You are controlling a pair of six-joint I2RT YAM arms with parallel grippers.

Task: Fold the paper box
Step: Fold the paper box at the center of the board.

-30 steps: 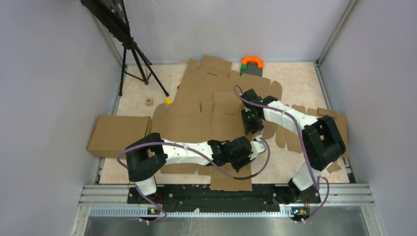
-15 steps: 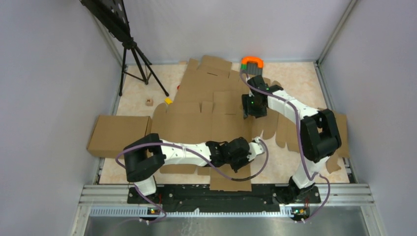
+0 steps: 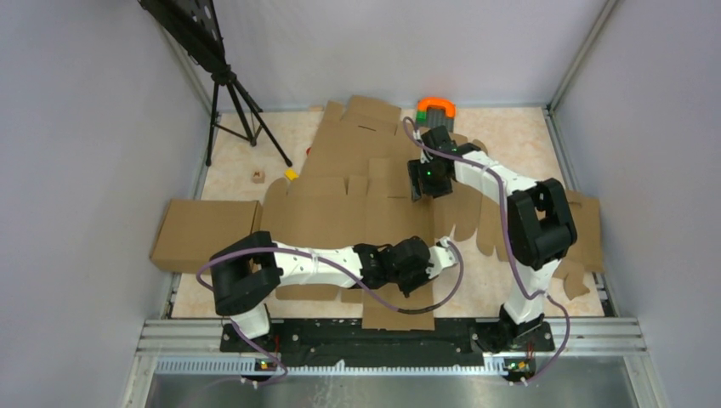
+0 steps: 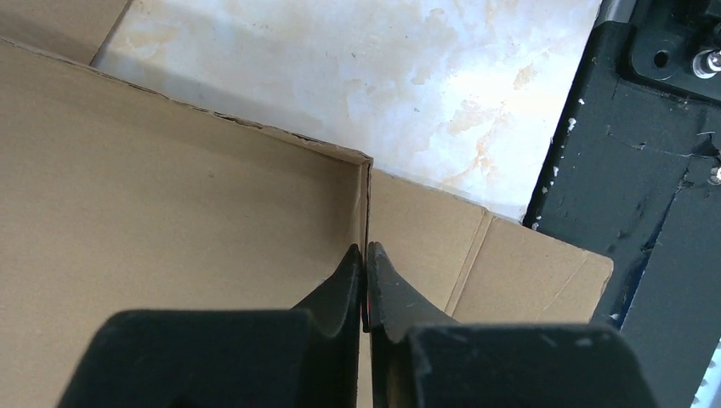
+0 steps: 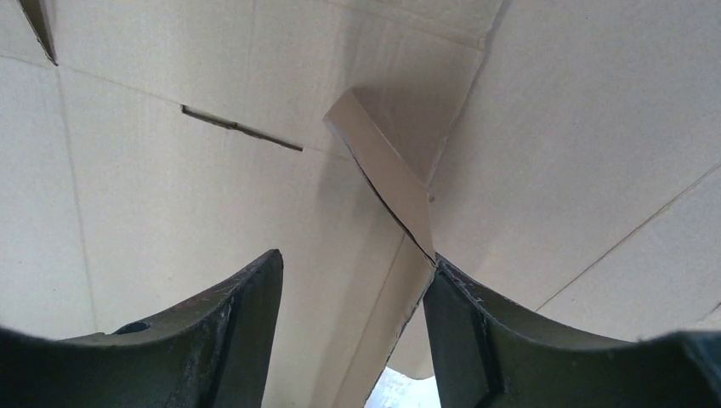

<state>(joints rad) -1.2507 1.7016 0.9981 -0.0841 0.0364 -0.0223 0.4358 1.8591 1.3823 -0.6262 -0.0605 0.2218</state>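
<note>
At the near middle of the table, the left gripper [image 4: 366,251] has its jaws pressed together, tips on a seam between two panels of the paper box [image 3: 340,212]; whether any cardboard is pinched I cannot tell. Farther back, the right gripper [image 5: 353,263] hangs low over the same sheet with its jaws well apart and a narrow raised strip [image 5: 383,183] of the box between them, slanting down to its right finger [image 5: 463,323]. That box lies spread mostly flat across the centre, flaps fanned out toward the right arm [image 3: 527,221] and over the near edge. Under it is a pale marbled tabletop [image 3: 510,136], closed in by plain grey walls [image 3: 93,170], with a black rail [image 3: 366,336] along the front. Counted: two arms, one big die-cut sheet, one plain cardboard slab [image 3: 204,231] at the left, one black tripod [image 3: 234,102], one small wooden cube [image 3: 258,176], one yellow piece [image 3: 292,174], one orange-topped object [image 3: 435,106] at the back
</note>
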